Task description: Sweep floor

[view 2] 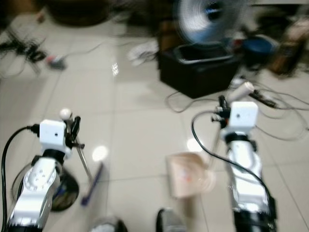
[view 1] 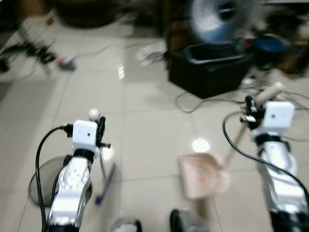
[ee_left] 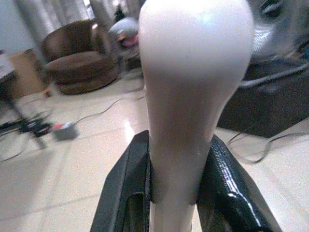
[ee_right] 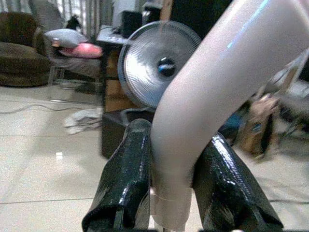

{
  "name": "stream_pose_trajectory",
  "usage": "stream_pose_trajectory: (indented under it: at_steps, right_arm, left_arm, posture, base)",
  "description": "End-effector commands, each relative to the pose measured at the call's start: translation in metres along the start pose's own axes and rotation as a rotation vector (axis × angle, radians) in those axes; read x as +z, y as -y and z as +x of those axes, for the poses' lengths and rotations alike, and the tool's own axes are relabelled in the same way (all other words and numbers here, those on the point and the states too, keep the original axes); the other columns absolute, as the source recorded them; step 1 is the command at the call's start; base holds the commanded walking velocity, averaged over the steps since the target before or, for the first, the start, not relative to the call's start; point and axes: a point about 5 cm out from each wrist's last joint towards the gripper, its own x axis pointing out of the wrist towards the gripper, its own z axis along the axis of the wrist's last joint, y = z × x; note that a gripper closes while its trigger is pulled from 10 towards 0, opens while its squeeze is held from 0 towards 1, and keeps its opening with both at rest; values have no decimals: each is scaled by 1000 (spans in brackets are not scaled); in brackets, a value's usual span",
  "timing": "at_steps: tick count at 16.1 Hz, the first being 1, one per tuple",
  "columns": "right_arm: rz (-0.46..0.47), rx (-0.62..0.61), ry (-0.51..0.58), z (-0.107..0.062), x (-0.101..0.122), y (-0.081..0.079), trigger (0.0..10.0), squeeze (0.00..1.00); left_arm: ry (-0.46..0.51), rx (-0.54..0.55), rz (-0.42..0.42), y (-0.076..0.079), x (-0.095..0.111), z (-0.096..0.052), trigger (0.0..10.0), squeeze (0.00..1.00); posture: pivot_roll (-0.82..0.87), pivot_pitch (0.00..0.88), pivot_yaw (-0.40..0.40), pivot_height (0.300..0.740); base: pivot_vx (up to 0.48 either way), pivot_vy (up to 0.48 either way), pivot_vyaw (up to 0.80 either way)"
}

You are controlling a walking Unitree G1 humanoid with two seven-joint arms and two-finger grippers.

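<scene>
Left gripper (ee_left: pixel 174 193): both black fingers (ee_left: pixel 126 193) pressed against the sides of the broom handle, clamped on it just below its rounded white top.
Broom handle (ee_left: pixel 193 96): pale, bulb-shaped at the upper end, rising past the fingertips; in the head views a thin rod runs from the fingers down to the floor.
Broom head (view 1: pixel 105 183): blue-purple, blurred, low on the floor tiles (view 1: pixel 145 125) below and slightly right of the left fingers.
Right gripper (ee_right: pixel 171 188): two black fingers (ee_right: pixel 126 183) closed around the dustpan handle, one on each side, touching it.
Dustpan handle (ee_right: pixel 212 96): light, glossy tube, bent; it rises from between the fingers and curves away above them.
Dustpan (view 1: pixel 200 174): tan, flat on the tiles, below and to the left of the right fingers, between the two arms; its edges are blurred.
Fan (view 1: pixel 219 19): round grille, well beyond the right fingers, standing behind the black box.
Black box (view 1: pixel 207 67): dark open-topped container on the floor, ahead of the right fingers.
Cables (view 1: pixel 203 101): loose loops on the tiles near the box.
Round bin (view 2: pixel 65 186): dark, open, on the floor beside the left arm, with things inside.
Armchair (ee_left: pixel 79 63): brown, far beyond the left fingers.
</scene>
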Motion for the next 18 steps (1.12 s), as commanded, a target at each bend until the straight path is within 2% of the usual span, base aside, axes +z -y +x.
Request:
stream_pose_trajectory:
  at_steps: [1, 2, 4, 7, 10, 13, 15, 18]
  right_arm:
    - [-17, 16, 52, -2, 5, 1, 10000, 0]
    - [8, -36, 10, -5, -2, 10, 10000, 0]
    - [24, -57, 0, -5, -3, 12, 10000, 0]
    - [139, -116, 28, 5, 13, 0, 10000, 0]
    - [208, -152, -4, 12, 4, -7, 10000, 0]
    - [173, -137, 1, 12, 5, -8, 10000, 0]
    - [202, -118, -43, 11, -6, -17, 10000, 0]
    - [203, -70, -18, 13, -2, -25, 10000, 0]
  left_arm:
    - [39, 10, 6, -5, 9, 2, 10000, 0]
    - [46, 6, 8, -7, 10, 3, 10000, 0]
    - [47, 4, 10, -7, 11, 4, 10000, 0]
    - [88, -10, -6, -6, 13, 2, 10000, 0]
    - [96, -13, -29, -5, 16, 8, 10000, 0]
    - [92, -9, -31, -7, 15, 8, 10000, 0]
    - [80, -2, -24, -12, 10, 9, 10000, 0]
    - [90, 11, -25, -12, 12, 13, 10000, 0]
  posture:
    - [-6, 148, 26, 740]
    - [-9, 148, 23, 740]
    - [-9, 148, 23, 740]
    - [-27, 147, 27, 740]
    - [-36, 152, 26, 740]
    - [-30, 149, 27, 740]
    - [-42, 155, 33, 740]
    - [-35, 152, 26, 740]
  base:
    - [0, 0, -800]
    - [0, 0, -800]
    - [0, 0, -800]
    - [0, 0, -800]
    - [345, 0, -525]
    - [395, 0, 0]
    - [412, 0, 0]
    - [412, 0, 0]
